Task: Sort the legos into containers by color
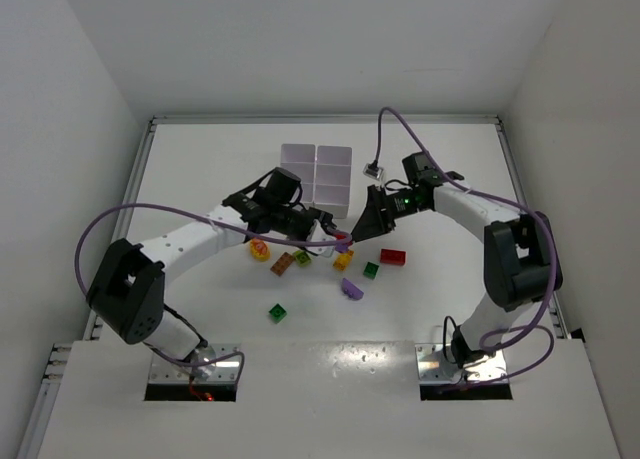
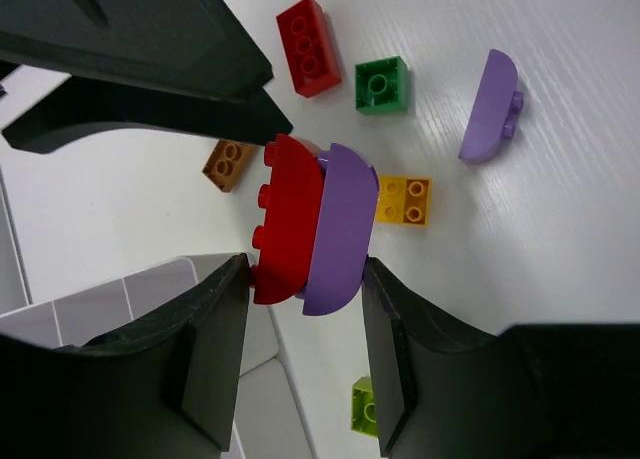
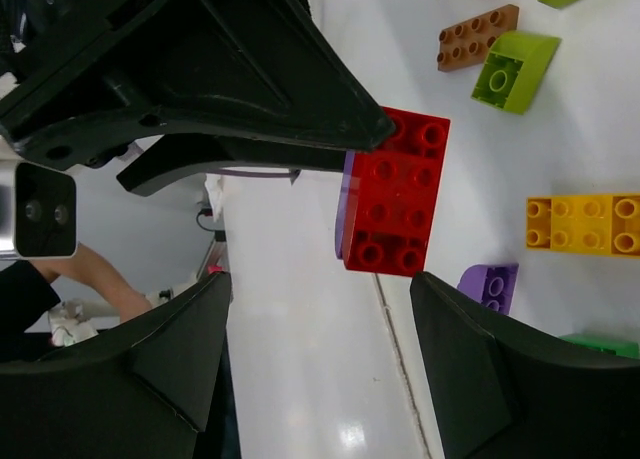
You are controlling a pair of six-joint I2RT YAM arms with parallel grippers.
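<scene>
My left gripper (image 2: 305,279) is shut on two curved legos stuck together, one red (image 2: 290,219) and one purple (image 2: 340,229), and holds them above the table beside the white containers (image 1: 318,179). In the top view the pair (image 1: 343,243) hangs between the two grippers. My right gripper (image 3: 320,309) is open and faces the pair from the other side. The red lego (image 3: 400,194) is just beyond its fingertips and nothing lies between them. Its dark fingers (image 2: 150,69) fill the upper left of the left wrist view.
Loose legos lie on the table below the grippers: red (image 1: 393,257), green (image 1: 371,270), purple (image 1: 351,289), yellow (image 1: 343,260), brown-orange (image 1: 282,263), lime (image 1: 302,258), another green (image 1: 277,312) and a yellow-red one (image 1: 259,249). A purple cable loops over both arms.
</scene>
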